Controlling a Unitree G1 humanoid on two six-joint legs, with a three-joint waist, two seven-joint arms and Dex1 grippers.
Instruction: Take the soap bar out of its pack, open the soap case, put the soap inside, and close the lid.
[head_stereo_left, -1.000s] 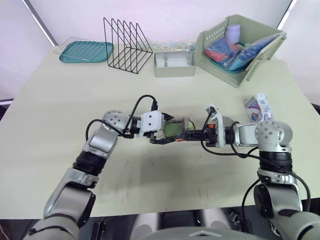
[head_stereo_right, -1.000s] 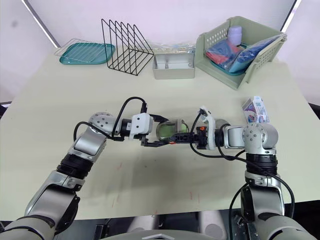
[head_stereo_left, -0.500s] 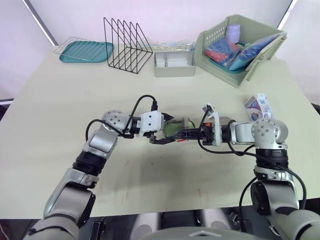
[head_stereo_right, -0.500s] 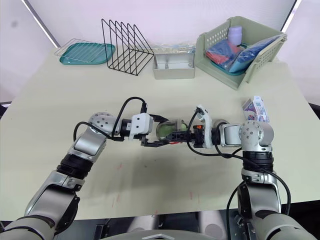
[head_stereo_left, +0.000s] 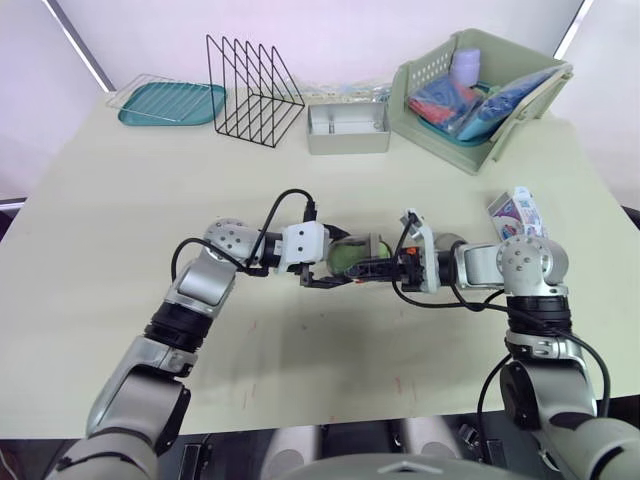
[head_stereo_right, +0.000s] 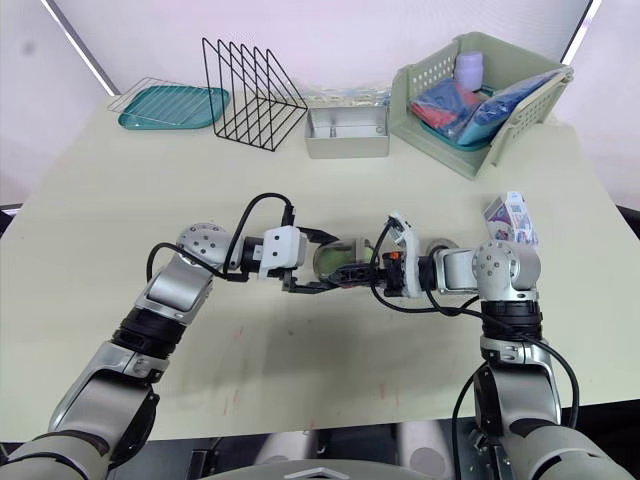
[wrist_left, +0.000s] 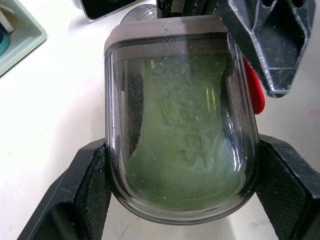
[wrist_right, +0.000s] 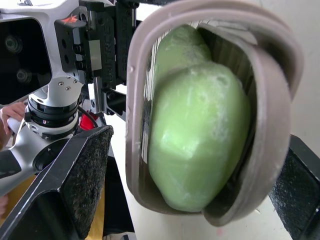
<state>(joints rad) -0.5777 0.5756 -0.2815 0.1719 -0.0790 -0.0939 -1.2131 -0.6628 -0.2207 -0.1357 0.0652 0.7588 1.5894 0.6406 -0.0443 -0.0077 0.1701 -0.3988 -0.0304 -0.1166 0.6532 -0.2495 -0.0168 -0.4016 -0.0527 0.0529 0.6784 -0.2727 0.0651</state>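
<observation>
Item 1. Soap case (head_stereo_left: 358, 252), clear lid on a grey-brown base, at the middle of the frame, held just above the desk (head_stereo_left: 150, 200). The green soap (wrist_right: 197, 135) lay inside it, seen through the lid. Whether the lid sat fully closed could not be told.

Item 2. Left claw (head_stereo_left: 338, 262), reaching in from the left of the frame. Its two black fingers (wrist_left: 92, 185) were clamped on opposite sides of the case.

Item 3. Right claw (head_stereo_left: 378, 266), reaching in from the right. Its fingers (wrist_right: 82, 175) stood apart, straddling the end of the case, and one showed a clear gap to the case wall.

Item 4. Soap pack (head_stereo_left: 515, 212), printed carton, lying on the desk at the right of the frame, well apart from the case.

Item 5. Background, upper edge of the frame: teal tray (head_stereo_left: 170, 103), black wire rack (head_stereo_left: 252, 92), metal tin (head_stereo_left: 348, 128), green basket (head_stereo_left: 480, 90) holding packets.

Change against one second earlier: the right arm had pushed further toward the middle of the frame, bringing its claw deeper along the case. The case and the left claw had kept their place, as had the pack and the background items.
</observation>
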